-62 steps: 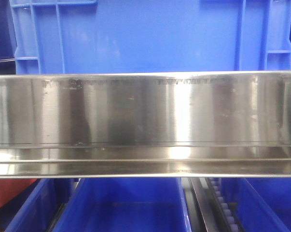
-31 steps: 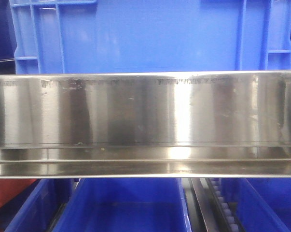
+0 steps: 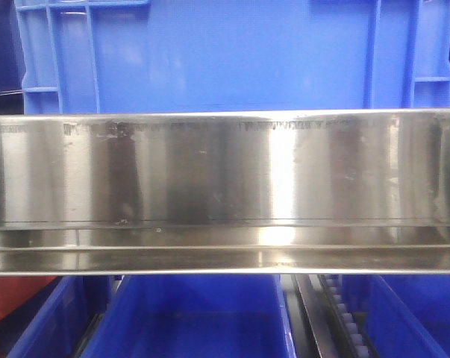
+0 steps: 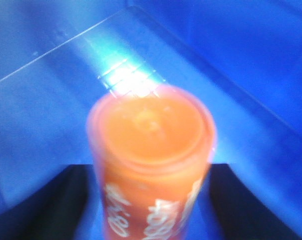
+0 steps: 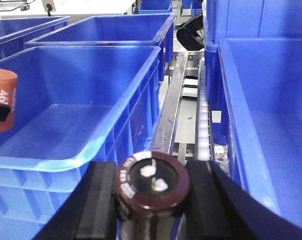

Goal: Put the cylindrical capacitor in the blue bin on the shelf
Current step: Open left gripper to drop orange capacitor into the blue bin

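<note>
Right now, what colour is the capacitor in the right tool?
The cylindrical capacitor is dark brown-maroon, clearest in the right wrist view.

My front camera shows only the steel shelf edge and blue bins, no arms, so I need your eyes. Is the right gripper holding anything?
Observer: Yes. The right wrist view shows the right gripper shut on the cylindrical capacitor, with its terminal end facing the camera.
Operator: Is it inside a bin?
Observer: No. It is outside the near corner of a blue bin, close to the roller rail.
Operator: And the left arm?
Observer: The left gripper is shut on an orange cylinder with white lettering, held over that bin's floor.
</note>
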